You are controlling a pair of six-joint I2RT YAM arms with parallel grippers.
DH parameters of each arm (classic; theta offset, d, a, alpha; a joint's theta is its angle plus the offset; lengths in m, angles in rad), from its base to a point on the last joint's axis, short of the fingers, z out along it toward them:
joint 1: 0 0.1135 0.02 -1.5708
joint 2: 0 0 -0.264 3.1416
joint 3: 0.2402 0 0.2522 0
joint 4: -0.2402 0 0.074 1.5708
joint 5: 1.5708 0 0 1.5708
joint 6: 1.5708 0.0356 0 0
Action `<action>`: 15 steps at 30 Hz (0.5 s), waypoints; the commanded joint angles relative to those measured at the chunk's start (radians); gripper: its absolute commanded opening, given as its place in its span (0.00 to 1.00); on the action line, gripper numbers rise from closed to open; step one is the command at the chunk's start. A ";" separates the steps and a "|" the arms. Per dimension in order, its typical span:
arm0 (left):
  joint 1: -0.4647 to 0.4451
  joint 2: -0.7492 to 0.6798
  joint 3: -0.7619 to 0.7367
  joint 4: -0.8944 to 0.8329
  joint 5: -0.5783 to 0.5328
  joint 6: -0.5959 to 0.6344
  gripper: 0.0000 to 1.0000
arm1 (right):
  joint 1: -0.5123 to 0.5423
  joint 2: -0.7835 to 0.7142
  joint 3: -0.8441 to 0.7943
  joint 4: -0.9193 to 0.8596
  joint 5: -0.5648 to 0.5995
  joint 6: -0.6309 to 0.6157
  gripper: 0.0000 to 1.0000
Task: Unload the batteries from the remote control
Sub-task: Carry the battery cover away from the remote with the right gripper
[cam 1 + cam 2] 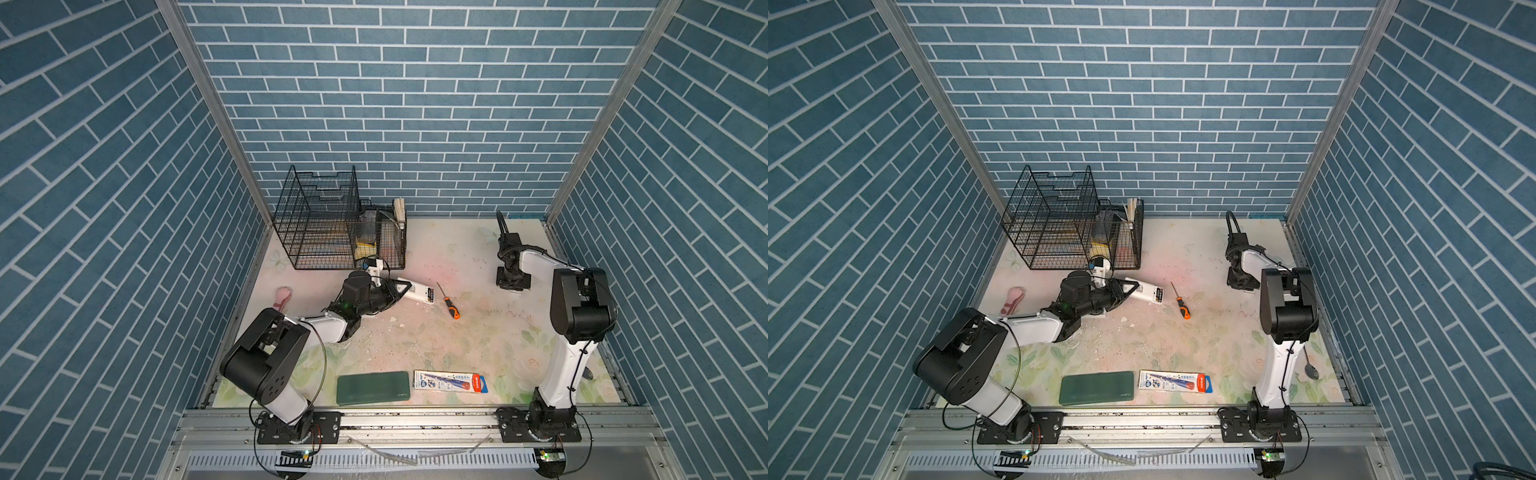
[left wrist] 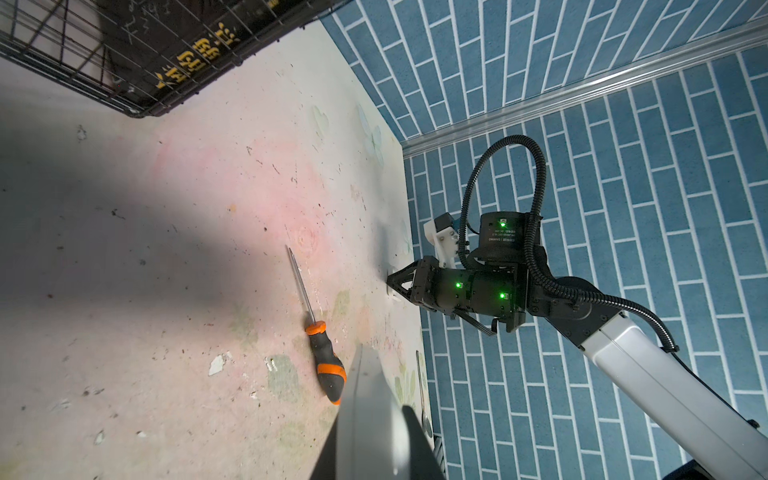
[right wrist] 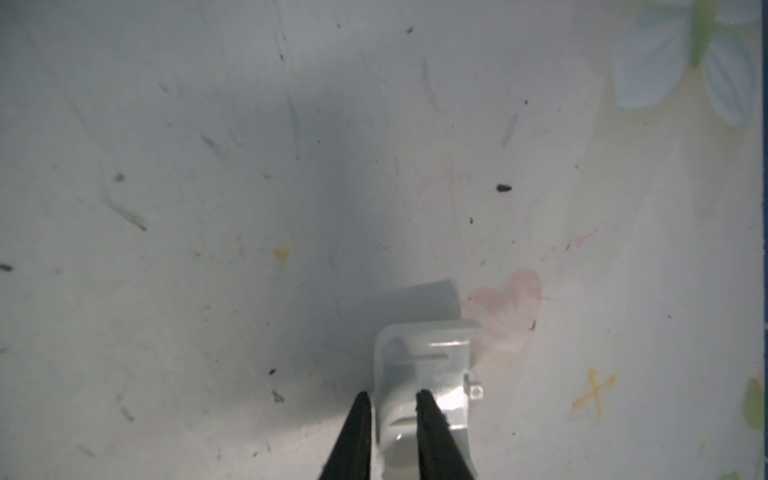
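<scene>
The white remote control (image 1: pixel 417 291) is held slanted above mid table, and my left gripper (image 1: pixel 401 289) is shut on its left end. At its right end a dark open compartment (image 1: pixel 428 296) shows; the batteries in it are too small to make out. In the left wrist view the remote (image 2: pixel 370 415) is a blurred grey slab between the fingers. My right gripper (image 1: pixel 513 289) points down at the table on the far right. Its fingers (image 3: pixel 361 415) straddle one side wall of the white battery cover (image 3: pixel 428 357), which rests on the table, with a small gap between them.
An orange-and-black screwdriver (image 1: pixel 449 301) lies just right of the remote. A black wire rack (image 1: pixel 324 224) stands at the back left. A green case (image 1: pixel 372 387) and a pen packet (image 1: pixel 451 381) lie near the front edge. A pink object (image 1: pixel 283 296) sits left; a spoon (image 1: pixel 1309 368) right.
</scene>
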 commanded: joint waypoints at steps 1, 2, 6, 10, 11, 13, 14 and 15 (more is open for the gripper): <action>-0.005 -0.028 0.006 -0.008 0.002 0.021 0.00 | -0.003 0.007 0.040 -0.031 -0.017 -0.022 0.24; -0.005 -0.028 0.008 -0.010 0.000 0.021 0.00 | -0.003 0.000 0.041 -0.034 -0.020 -0.021 0.25; -0.005 -0.027 0.008 -0.036 -0.007 0.077 0.00 | -0.004 -0.047 0.031 -0.042 -0.037 -0.017 0.31; -0.006 -0.026 0.009 -0.073 -0.020 0.121 0.00 | 0.003 -0.128 -0.006 -0.045 -0.063 -0.002 0.35; -0.005 -0.024 0.009 -0.081 -0.025 0.131 0.00 | 0.008 -0.155 -0.020 -0.044 -0.066 0.003 0.36; -0.005 -0.020 0.009 -0.095 -0.030 0.149 0.00 | 0.020 -0.207 -0.051 -0.041 -0.073 0.014 0.37; -0.005 -0.018 0.007 -0.099 -0.033 0.157 0.00 | 0.028 -0.233 -0.070 -0.035 -0.083 0.022 0.37; -0.005 -0.015 0.006 -0.099 -0.034 0.160 0.00 | 0.036 -0.262 -0.088 -0.029 -0.094 0.026 0.37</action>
